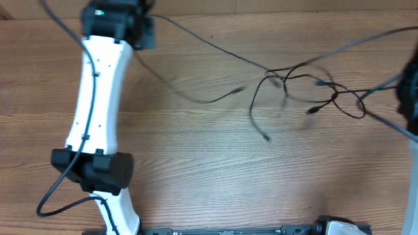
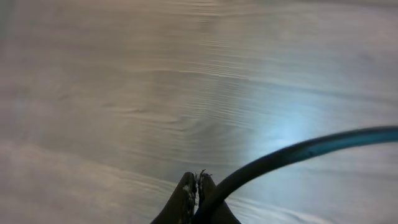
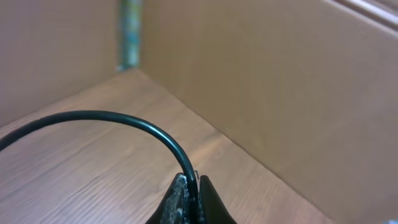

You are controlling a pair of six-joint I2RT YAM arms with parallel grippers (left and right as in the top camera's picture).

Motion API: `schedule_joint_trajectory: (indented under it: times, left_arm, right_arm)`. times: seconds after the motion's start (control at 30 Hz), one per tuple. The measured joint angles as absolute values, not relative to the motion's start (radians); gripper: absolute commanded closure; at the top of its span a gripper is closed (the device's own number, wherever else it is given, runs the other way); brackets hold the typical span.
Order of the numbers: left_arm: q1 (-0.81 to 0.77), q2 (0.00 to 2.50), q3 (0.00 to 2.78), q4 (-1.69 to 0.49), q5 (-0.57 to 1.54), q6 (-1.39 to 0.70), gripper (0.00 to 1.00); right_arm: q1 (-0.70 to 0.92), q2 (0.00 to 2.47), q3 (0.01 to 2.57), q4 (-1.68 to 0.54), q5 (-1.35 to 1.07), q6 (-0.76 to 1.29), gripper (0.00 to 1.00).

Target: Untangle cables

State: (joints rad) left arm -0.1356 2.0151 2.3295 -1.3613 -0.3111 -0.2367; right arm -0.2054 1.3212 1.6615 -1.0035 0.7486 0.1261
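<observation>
The tabletop [image 1: 196, 163] is brown wood grain, smooth, with a soft sheen that glares pale in the left wrist view. The cables [image 1: 333, 91] have thin, smooth black jackets that look like plastic. The arm [image 1: 98, 91] at the left of the overhead frame has a glossy white plastic shell with matt black joints.

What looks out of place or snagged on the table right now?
Nothing spilled or damaged. The cables are knotted right of centre, strands stretched out both ways; left gripper and right gripper each shut on a strand.
</observation>
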Motion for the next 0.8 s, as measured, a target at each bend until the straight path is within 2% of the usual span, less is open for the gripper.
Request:
schedule_joint_trajectory:
  times: [0.2,0.37,0.8]
  left_arm:
    - [0.023,1.990,2.329,-1.362,-0.295,-0.309,0.96]
    - [0.101,1.922,2.329,-1.355,-0.213,-0.320,0.96]
    - [0.009,1.885,2.328,-1.300,0.049,-0.298,0.96]
  right_arm:
    - [-0.387,1.321,1.662,-1.003,0.566,0.143,0.96]
    - [-0.418,1.321,1.662,-1.003,0.450,0.146,0.96]
    - [-0.418,1.321,1.662,-1.043,0.178,0.146,0.96]
